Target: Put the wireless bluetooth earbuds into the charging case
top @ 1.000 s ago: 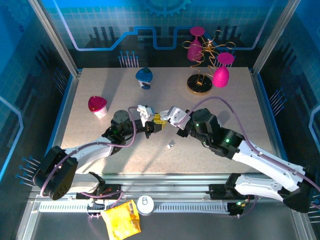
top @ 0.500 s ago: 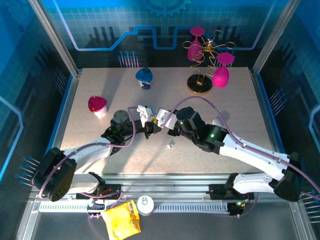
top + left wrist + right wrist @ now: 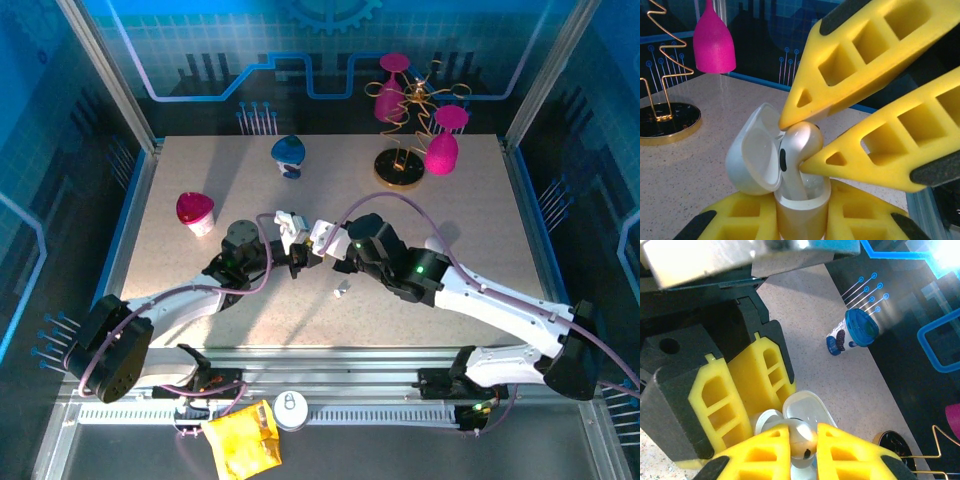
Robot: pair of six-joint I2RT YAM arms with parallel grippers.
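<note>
The white charging case (image 3: 802, 212) stands upright with its lid (image 3: 752, 160) swung open to the left, and my left gripper (image 3: 802, 222) is shut on its body. A white earbud (image 3: 797, 147) has its stem down inside the case mouth while its head sticks out above the rim. My right gripper (image 3: 803, 440) is shut on that earbud's head (image 3: 802, 437), just above the case mouth. From above, both grippers meet at mid-table, left (image 3: 303, 256) and right (image 3: 325, 240). A second small white earbud (image 3: 342, 288) lies loose on the table just in front of them.
A red-lidded cup (image 3: 195, 211) stands at the left and a blue-lidded cup (image 3: 288, 155) at the back. A gold wire stand with magenta ornaments (image 3: 402, 165) is at the back right. A yellow bag (image 3: 242, 438) lies below the table's near rail.
My right gripper has moved left with the earbud until it reached the case held in the left gripper. The left arm and the loose earbud have stayed put.
</note>
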